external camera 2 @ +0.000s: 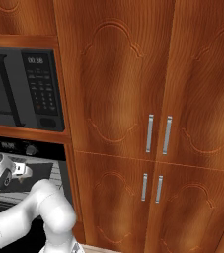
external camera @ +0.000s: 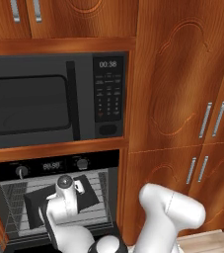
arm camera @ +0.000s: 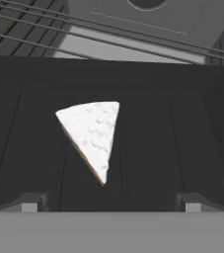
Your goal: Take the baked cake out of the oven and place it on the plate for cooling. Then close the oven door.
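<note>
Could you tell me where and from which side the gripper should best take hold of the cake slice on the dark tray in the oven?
Probably across the wide end of the cake slice, pinching its two straight flanks. It lies flat on the dark tray, point toward the open gripper, so coming down from above suits best; the narrow tip offers little to hold.
</note>
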Controlling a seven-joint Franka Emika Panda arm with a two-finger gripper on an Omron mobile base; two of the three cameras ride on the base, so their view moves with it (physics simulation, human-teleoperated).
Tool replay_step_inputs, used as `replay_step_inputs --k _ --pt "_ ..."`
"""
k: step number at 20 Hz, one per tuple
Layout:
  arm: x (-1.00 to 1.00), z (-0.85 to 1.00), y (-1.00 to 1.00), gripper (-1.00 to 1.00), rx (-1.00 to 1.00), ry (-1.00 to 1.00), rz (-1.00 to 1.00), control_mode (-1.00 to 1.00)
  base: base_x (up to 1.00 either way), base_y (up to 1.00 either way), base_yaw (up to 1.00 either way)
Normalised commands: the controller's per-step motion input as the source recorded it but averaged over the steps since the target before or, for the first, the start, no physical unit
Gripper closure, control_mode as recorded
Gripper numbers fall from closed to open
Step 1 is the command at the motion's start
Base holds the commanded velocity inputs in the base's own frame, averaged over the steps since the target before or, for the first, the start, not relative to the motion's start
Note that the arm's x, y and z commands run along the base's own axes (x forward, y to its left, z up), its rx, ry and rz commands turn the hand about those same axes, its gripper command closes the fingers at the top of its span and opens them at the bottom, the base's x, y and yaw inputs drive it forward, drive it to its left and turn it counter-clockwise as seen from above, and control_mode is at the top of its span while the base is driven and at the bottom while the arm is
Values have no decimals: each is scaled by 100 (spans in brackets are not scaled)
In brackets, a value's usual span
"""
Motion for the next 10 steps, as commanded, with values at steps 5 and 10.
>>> replay_step_inputs --k 5,10 --pt "11 -23 11 -100 10 0 0 -100 0 0 0" --pt "12 -17 20 -100 4 0 0 -100 0 0 0"
